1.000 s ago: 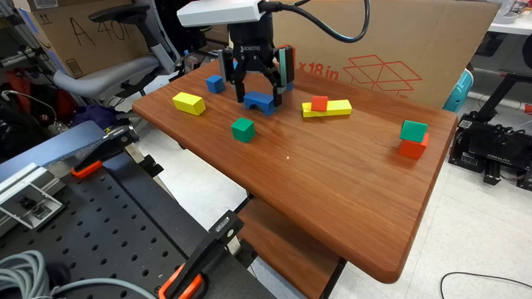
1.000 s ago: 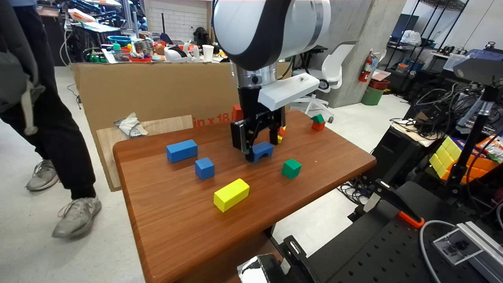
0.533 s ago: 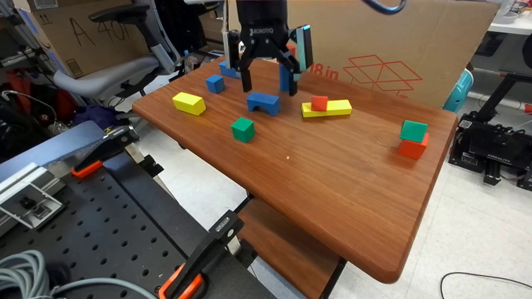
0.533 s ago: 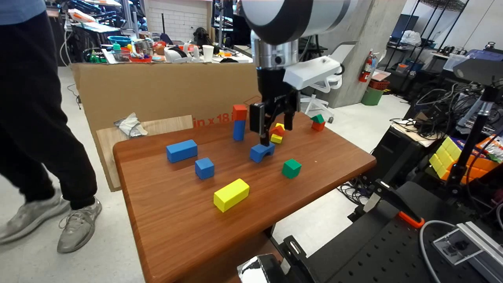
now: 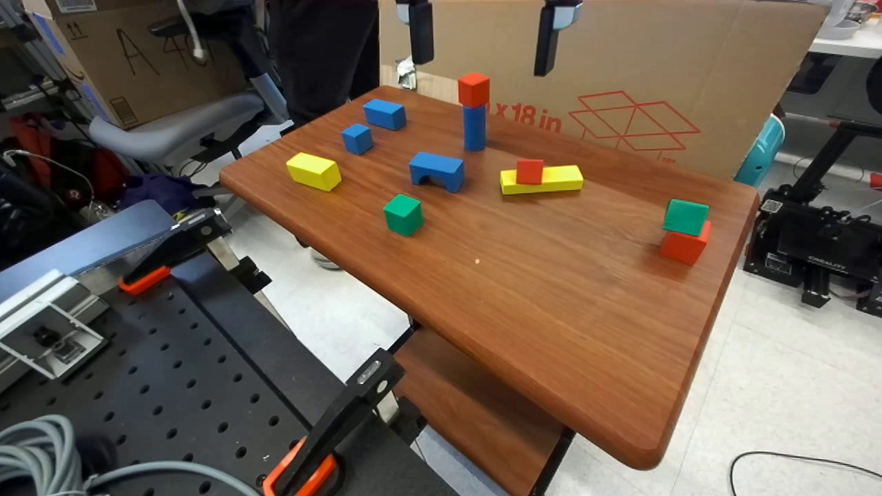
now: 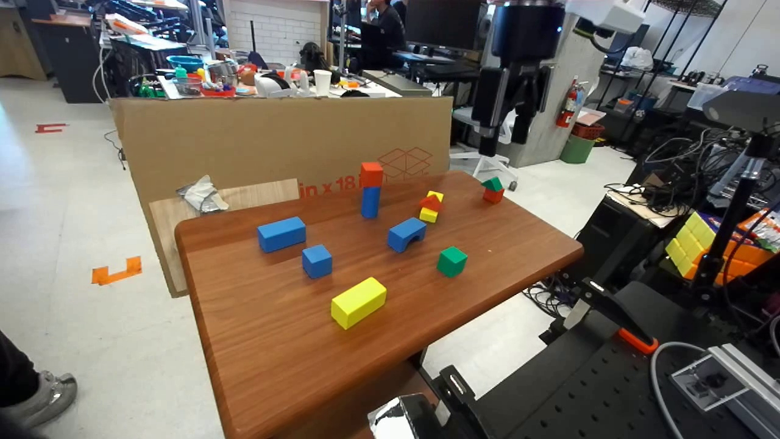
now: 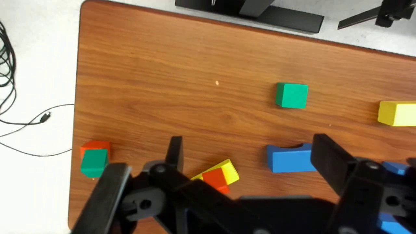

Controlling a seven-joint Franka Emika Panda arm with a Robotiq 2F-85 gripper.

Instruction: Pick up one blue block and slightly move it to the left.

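Note:
The blue block (image 5: 437,165) is the elongated one with an arched notch. It rests on the wooden table behind the green cube (image 5: 403,215). It also shows in an exterior view (image 6: 406,234) and in the wrist view (image 7: 289,161), where a finger covers its right end. My gripper (image 5: 484,60) is wide open and empty, high above the table. Only its fingertips show in that exterior view. In an exterior view the gripper (image 6: 503,140) hangs high toward the far right. In the wrist view the gripper's fingers (image 7: 249,143) are spread far apart with nothing held.
A smaller blue cube (image 5: 357,139), another blue block (image 5: 384,114) and a yellow block (image 5: 314,171) lie on the table (image 5: 551,310). An upright blue block (image 5: 474,129) bears a red cube (image 5: 474,90). A red piece sits on a yellow block (image 5: 563,179). A green-topped red block (image 5: 686,242) stands near the edge.
One second ago my fingers stood at both ends of the arched blue block. They have since opened and risen well clear. The block stays on the table. A person has walked behind the table.

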